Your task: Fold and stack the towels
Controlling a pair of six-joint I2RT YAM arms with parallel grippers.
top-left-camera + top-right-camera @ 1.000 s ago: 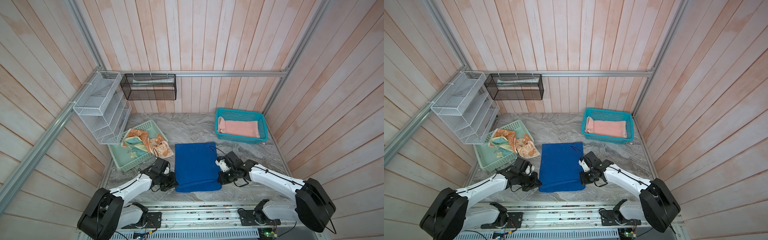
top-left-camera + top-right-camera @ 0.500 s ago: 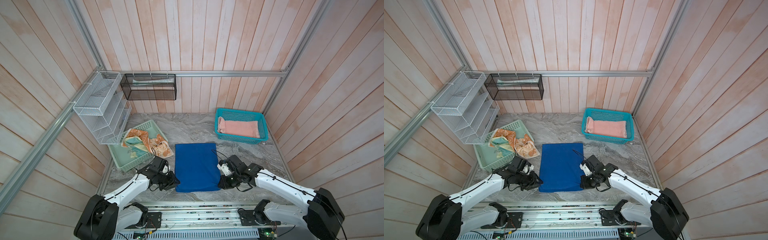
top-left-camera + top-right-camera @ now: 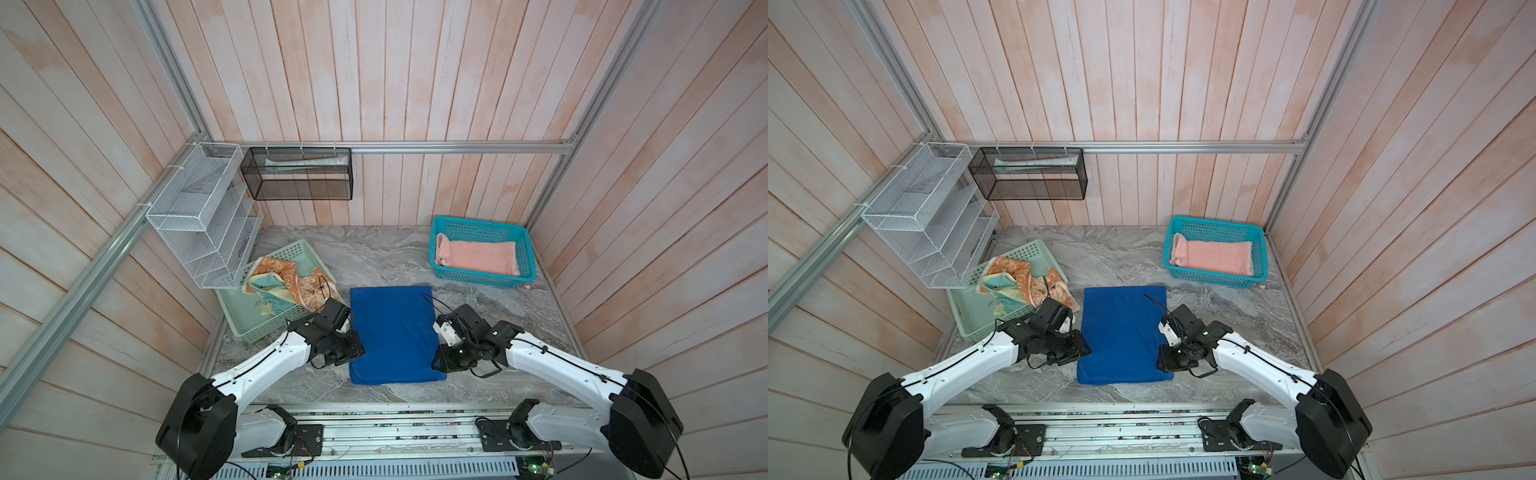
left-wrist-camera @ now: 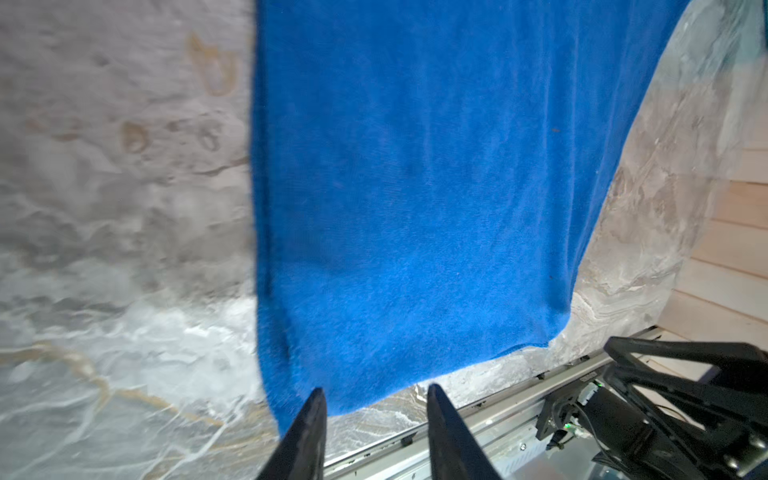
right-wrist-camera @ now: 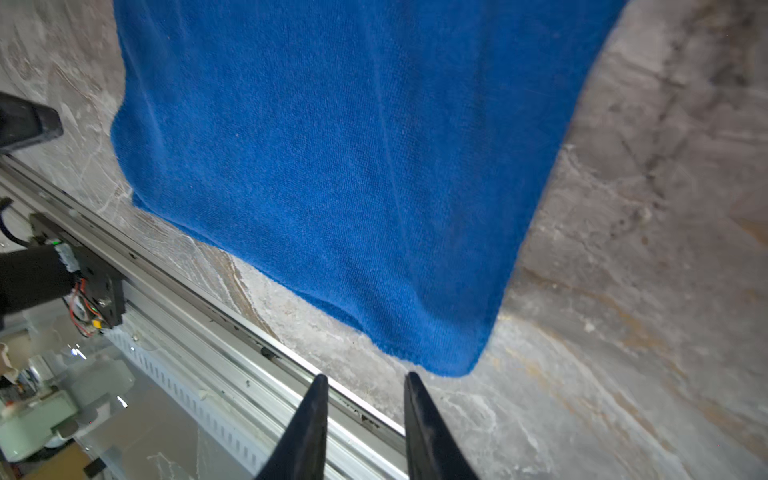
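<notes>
Since a second ago, both grippers have been opened from shut and eased along the sides of the royal-blue terry towel (image 3: 392, 332), whose near end has been let down flat.

Everything is carried on a grey marbled tabletop (image 3: 374, 257). The blue towel is spread flat at its middle as a tidy rectangle, and all else is placed from it. A mint-green slotted plastic basket (image 3: 266, 330) is set just off its left edge. An orange-and-cream patterned towel (image 3: 291, 276) and a pale yellow towel with teal patches (image 3: 270, 295) are heaped unfolded in that basket. A teal plastic basket (image 3: 478, 222) stands beyond the blue towel's far right corner, and a folded salmon-pink towel (image 3: 478, 257) is laid inside it.

The left gripper (image 3: 358, 353) is poised at the blue towel's left edge near its near corner, the right gripper (image 3: 434, 365) at the matching spot on the right — each with jaws partly parted and nothing between them, as both wrist views confirm.

A fold of the blue towel is judged to have just been laid down and released. Whether another fold is wanted cannot be told. Either way the near corners must be re-pinched — fingertips lowered to the tabletop and every layer caught together, so that the edges are kept aligned when the towel is folded over or carried onto the pink one.
</notes>
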